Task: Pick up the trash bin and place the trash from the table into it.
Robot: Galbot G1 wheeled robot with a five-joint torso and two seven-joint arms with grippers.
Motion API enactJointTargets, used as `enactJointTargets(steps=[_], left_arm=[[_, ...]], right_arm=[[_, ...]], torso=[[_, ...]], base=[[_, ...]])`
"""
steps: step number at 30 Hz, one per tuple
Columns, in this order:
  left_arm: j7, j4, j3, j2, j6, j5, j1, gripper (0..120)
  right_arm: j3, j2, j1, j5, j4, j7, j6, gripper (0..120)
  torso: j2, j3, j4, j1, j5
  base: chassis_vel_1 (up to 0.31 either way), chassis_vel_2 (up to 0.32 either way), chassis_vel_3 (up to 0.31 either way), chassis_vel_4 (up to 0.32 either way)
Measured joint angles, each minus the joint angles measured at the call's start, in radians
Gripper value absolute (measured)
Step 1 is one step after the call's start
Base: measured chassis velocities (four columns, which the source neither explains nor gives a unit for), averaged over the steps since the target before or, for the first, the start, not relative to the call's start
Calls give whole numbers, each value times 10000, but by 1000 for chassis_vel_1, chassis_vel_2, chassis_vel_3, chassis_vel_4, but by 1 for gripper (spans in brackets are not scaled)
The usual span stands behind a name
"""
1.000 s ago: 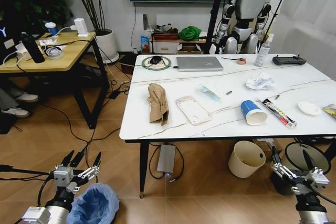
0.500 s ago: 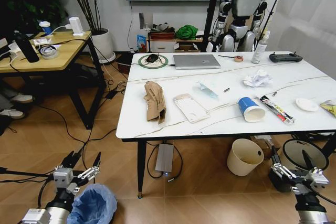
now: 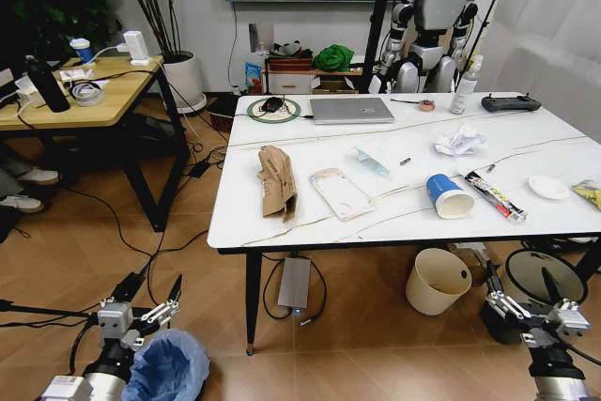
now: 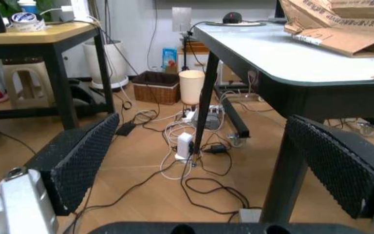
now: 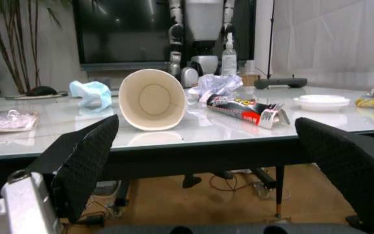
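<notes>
Left gripper (image 3: 141, 296) at about table-top height at the robot's left, jaws released and spread wide, pads (image 4: 83, 158) holding nothing; it hangs above and beside the trash bin (image 3: 169, 365), which stands on the wood floor in front of the table's near-left leg, its crinkled light-blue bag bunched over the rim. Right gripper (image 3: 521, 296) at about the same height at the robot's right, jaws likewise released, empty, in front of the white bucket with black rim (image 3: 537, 277) and near the plain cream bin (image 3: 439, 281) under the table edge. Table (image 3: 282, 232) carries the trash, none of it touched: crumpled brown paper bag (image 3: 279, 181) toward the left end, flat clear package (image 3: 344, 193) just right of it, light-blue mask-like scrap (image 3: 370, 162) behind that, blue paper cup (image 3: 447, 195) lying on its side with its mouth toward the near edge, black printed wrapper (image 3: 498, 198) beside the cup, white tissue wad (image 3: 460, 142) farther back, small white lid (image 3: 549, 187) and a yellow wrapper (image 3: 590, 192) at the right end. Laptop (image 3: 352, 110) and black remote (image 3: 512, 102) sit along the far edge.
</notes>
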Motion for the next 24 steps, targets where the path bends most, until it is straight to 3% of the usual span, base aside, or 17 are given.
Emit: enactJointTargets(steps=[24], left_arm=[[5, 89, 56, -6, 36, 20, -74, 100]], right_arm=[[7, -5, 80, 31, -105, 14, 4, 100]], torso=[[-1118, -627, 0, -489, 0]], base=[[0, 0, 0, 0]])
